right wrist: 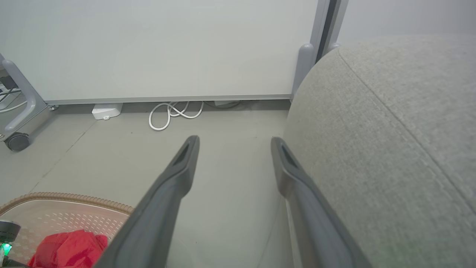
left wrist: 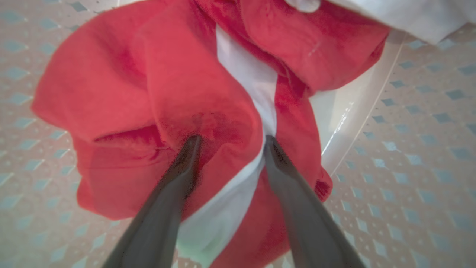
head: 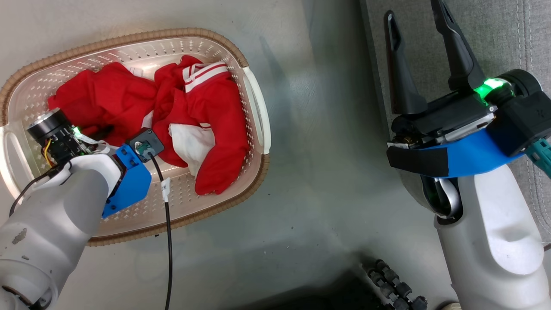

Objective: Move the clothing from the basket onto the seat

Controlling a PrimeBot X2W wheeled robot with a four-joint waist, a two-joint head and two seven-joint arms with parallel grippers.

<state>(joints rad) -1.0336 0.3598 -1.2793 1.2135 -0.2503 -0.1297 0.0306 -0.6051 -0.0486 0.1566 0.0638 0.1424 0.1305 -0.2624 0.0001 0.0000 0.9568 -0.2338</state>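
Jaws wide, left gripper (left wrist: 231,140) is pressing into clothing (left wrist: 148,93) (inside the basket (head: 254,99)); right gripper (right wrist: 234,140), open, is hovering over floor (head: 323,172) beside the seat (right wrist: 390,149).

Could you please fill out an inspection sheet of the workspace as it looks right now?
Surface: grey floor, smooth, with the basket standing on it.
Job's things: red and white clothing lies bunched inside the basket; the grey seat stands to the robot's right of it, apart.
Clutter: a small white box at the foot of the wall.
Grippers: left gripper open, down in the basket, tips pressed into the clothing with a fold between them; right gripper open, holding nothing, beside the seat's edge.
Cables: black cable hangs from the left wrist; white cable looped on the floor.
Surroundings: pale wall panel; a caster wheel.
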